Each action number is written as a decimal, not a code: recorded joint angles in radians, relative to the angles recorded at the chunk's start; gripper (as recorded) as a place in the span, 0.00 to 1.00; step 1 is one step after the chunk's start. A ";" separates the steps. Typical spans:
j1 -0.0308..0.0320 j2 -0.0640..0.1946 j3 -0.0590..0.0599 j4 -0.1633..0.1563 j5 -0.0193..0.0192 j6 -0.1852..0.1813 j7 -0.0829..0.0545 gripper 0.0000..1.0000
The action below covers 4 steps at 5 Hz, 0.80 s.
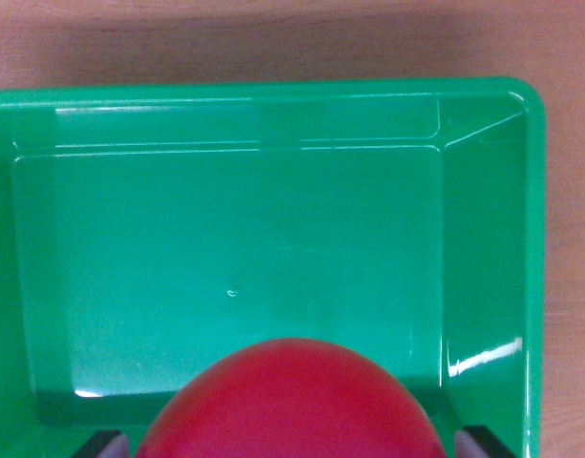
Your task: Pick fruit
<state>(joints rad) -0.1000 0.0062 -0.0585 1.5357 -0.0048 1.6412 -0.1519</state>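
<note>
Much of the scene is cut off in the wrist view. The red fruit [287, 405] shows only as a smooth rounded dome at the bottom edge, and its lower part is outside the picture, so it is hard to tell what kind of fruit it is. Of the gripper [287, 447] only two small dark tips are visible, one at the bottom on the wrist view's left and one on the wrist view's right; the rest of it is hidden. The green tray [492, 239] is also cut on the left and at the bottom, and only its far rim and its rim on the wrist view's right are visible. The fruit sits exactly between the two dark tips, close to the camera and in front of the tray's inner floor. The tips stand wide apart, one on each side of the fruit, and each seems to be right against its side, so the gripper appears clamped on it. Beyond the tray, a wooden table [273, 43] is visible along the top and the right edge.
</note>
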 joint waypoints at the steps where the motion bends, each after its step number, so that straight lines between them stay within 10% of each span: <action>1: 0.0000 0.000 0.000 0.000 0.0000 0.000 0.000 1.00; 4: 0.0002 -0.009 0.000 0.021 -0.0006 0.029 0.000 1.00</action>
<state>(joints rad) -0.0998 -0.0023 -0.0587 1.5566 -0.0054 1.6706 -0.1515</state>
